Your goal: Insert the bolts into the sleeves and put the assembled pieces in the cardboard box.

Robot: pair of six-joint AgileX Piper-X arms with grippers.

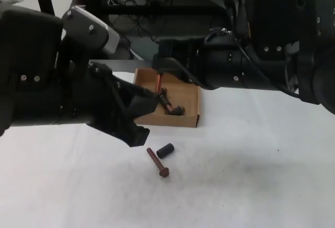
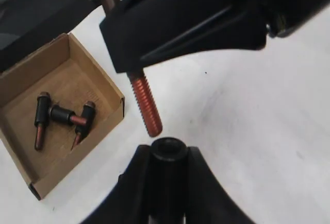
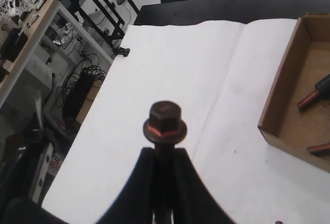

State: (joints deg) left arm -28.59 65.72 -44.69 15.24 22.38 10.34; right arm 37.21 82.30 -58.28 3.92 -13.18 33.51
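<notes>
bolt [image 2: 146,108] between right fingers [image 3: 135,193], tip near sleeve [image 2: 168,154] in left fingers [image 2: 206,188]

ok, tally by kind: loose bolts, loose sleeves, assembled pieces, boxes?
Loose bolts: 2, the held bolt and the lying bolt
Loose sleeves: 2, the held sleeve and the lying sleeve
Assembled pieces: 3
Cardboard box: 1
Total: 8
</notes>
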